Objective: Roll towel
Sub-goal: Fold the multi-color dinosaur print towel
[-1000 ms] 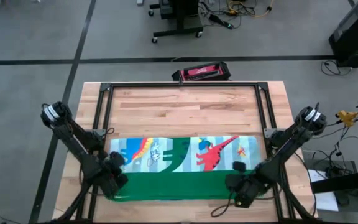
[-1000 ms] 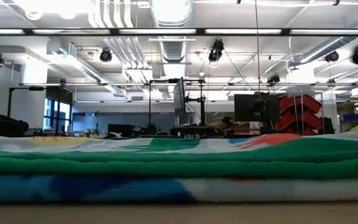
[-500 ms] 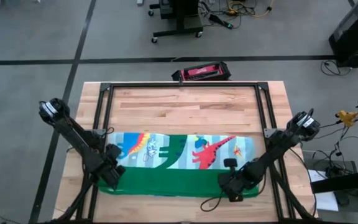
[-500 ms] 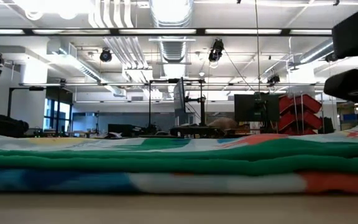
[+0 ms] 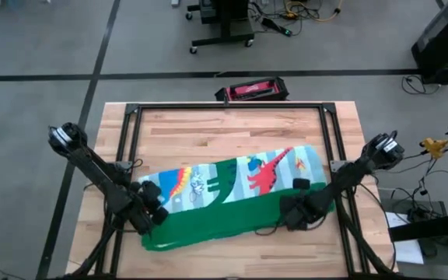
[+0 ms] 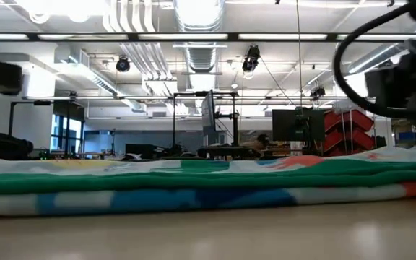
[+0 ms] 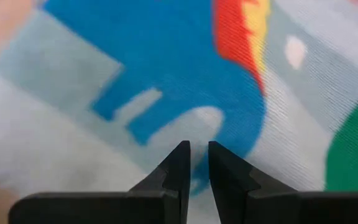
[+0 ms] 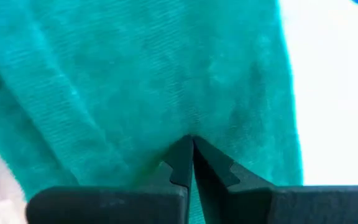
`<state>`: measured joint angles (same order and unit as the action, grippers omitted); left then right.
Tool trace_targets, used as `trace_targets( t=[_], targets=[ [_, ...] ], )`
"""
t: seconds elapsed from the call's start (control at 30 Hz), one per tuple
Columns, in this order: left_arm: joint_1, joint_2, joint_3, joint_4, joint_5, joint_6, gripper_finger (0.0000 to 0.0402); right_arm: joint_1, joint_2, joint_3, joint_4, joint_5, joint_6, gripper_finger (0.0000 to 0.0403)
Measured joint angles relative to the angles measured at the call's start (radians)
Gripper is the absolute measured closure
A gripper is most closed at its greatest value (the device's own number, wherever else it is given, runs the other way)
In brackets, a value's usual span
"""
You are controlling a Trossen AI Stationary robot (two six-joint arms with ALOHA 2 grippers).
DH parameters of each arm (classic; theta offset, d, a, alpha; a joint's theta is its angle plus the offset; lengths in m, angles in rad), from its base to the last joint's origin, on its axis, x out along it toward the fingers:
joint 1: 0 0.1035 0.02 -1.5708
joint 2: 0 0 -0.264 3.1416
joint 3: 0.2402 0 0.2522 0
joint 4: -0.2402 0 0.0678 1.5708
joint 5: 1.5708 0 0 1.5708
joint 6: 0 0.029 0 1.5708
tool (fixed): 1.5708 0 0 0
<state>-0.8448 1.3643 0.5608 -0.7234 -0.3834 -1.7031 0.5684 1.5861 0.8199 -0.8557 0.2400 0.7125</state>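
Observation:
The towel (image 5: pixel 232 194) lies folded in a long strip across the wooden table, slanting, with its right end farther back than its left. Its far half shows the dinosaur print and its near half the green border (image 5: pixel 208 225). In the low view it is a flat stack of layers (image 6: pixel 193 189). My left gripper (image 5: pixel 155 215) is shut at the strip's left end, over the blue print (image 7: pixel 166 81). My right gripper (image 5: pixel 290 214) is shut on the green border near the right end. My left gripper comes down on the towel's left end from above, its fingertips (image 7: pixel 182 155) almost together on the blue-and-white print (image 7: pixel 197 127). How much cloth lies between them cannot be told. My right gripper comes down on the green border (image 8: pixel 188 127) with its two closed fingertips, from above. Whether they hold any cloth, and if so one layer or several, I cannot tell. The towel lies on the table around it.
Black frame rails (image 5: pixel 228 106) run round the tabletop. A red and black object (image 5: pixel 251 89) lies just beyond the far edge. Bare wood (image 5: pixel 232 136) lies behind the towel. A dark cable (image 5: pixel 267 231) loops over the green cloth beside my right gripper.
The towel strip has turned about on the table: its right end has slid toward the far edge and its left end a little toward the near edge. My right gripper has gone toward the far edge with it. My left gripper has shifted slightly toward the right.

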Motion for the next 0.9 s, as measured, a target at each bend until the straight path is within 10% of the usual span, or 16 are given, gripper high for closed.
trace_targets(
  t=[0.27, 0.43, 0.63, 0.9],
  targets=[
    [0.011, -0.004, 0.006, -0.113, 0.103, -0.111, 0.0376, -0.113, -0.053, 0.016, -0.220, 0.241, 0.177, 0.0403],
    [0.053, -0.002, 0.048, -0.095, 0.103, -0.068, 0.0378, -0.104, -0.096, 0.038, 0.174, 0.341, 0.047, 0.0403],
    [0.148, 0.055, 0.092, 0.178, 0.066, 0.197, 0.0378, -0.126, -0.015, 0.038, 0.784, 0.185, -0.196, 0.0403],
    [0.203, 0.221, 0.254, 0.007, 0.067, 0.378, 0.0378, -0.123, 0.177, 0.044, 0.914, 0.162, -0.199, 0.0403]
  ],
)
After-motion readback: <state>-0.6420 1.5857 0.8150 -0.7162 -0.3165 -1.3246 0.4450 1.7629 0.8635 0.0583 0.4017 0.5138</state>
